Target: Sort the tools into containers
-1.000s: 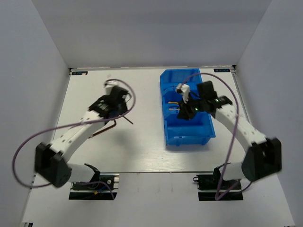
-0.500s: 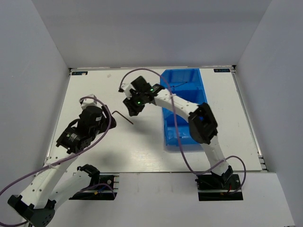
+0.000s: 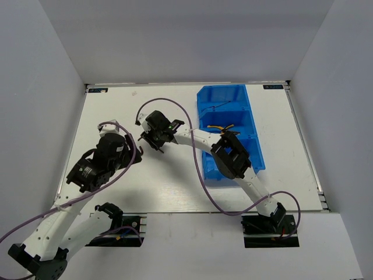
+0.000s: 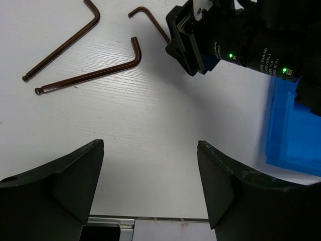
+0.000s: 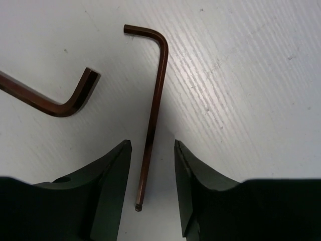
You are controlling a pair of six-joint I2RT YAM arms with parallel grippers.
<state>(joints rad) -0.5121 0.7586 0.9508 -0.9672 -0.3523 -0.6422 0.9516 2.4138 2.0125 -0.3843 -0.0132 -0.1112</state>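
The right claw [image 5: 152, 144] hangs released astride the shank of a hex key [image 5: 159, 85] lying flat on the counter [image 5: 241, 75], well apart from the blue bin [image 3: 239, 96]; so thin a shank may skid free as it clenches. The left claw [image 4: 150, 144] gapes empty

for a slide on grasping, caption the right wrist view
Open right gripper straddling the long shank of a dark brown L-shaped metal hex key on the white table
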